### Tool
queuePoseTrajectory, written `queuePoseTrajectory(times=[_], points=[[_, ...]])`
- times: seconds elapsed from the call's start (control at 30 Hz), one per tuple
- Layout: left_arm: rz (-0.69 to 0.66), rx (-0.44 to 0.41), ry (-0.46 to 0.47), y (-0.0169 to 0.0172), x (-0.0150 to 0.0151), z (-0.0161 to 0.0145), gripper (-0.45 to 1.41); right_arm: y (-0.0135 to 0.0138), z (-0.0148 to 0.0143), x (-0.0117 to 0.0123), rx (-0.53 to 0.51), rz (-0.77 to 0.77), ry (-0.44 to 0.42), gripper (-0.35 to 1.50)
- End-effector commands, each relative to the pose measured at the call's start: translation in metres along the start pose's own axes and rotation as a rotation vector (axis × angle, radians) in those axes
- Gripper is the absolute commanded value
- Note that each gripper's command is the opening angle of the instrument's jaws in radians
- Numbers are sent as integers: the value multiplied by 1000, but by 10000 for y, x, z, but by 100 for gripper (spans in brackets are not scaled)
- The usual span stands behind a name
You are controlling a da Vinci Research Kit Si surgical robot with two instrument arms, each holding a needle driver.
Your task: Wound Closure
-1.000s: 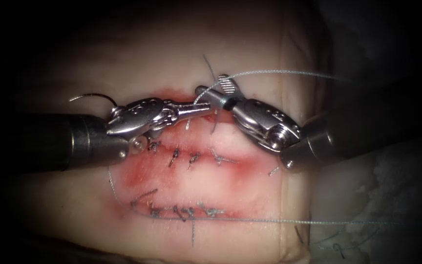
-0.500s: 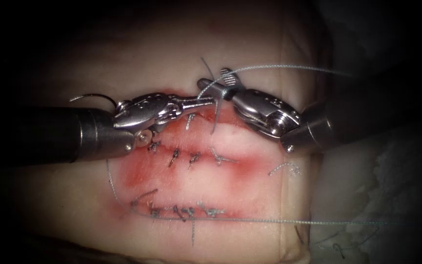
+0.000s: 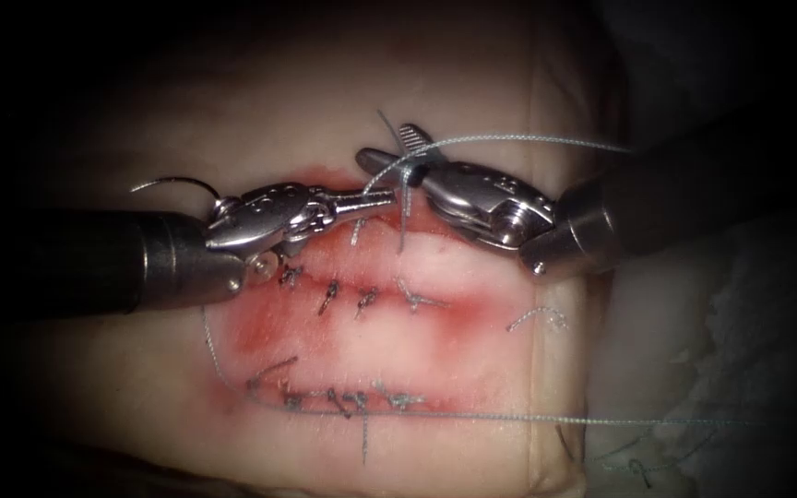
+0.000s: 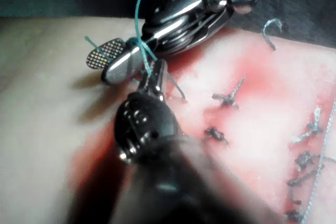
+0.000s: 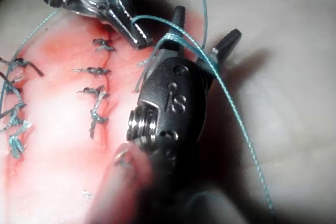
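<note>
Over the upper cut (image 3: pixel 362 180), left tool (image 3: pixel 375 200) pinches thread (image 3: pixel 509 140); right tool (image 3: pixel 389 148) gapes, thread looped around it, holding nothing. Thread limp, slippery; grip its short tail.

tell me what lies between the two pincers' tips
In the endoscope view, thread bridges the gap from the shut left pincer to the open right pincer, looped around the right one; tissue lies beneath.
</note>
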State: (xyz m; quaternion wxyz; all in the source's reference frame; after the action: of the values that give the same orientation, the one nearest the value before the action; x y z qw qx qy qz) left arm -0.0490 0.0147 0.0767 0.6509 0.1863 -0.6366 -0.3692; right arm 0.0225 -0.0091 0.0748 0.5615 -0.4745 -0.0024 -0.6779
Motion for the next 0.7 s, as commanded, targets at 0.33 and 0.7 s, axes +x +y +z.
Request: queuePoseTrajectory(times=[0.33,0.7], points=[[3,0,0,4,0,8,-18,1,5,1,-52,-4,17,-35],[6,-51,6,14,-7,3,-27,-1,-8,-2,-117,-20,22,-35]])
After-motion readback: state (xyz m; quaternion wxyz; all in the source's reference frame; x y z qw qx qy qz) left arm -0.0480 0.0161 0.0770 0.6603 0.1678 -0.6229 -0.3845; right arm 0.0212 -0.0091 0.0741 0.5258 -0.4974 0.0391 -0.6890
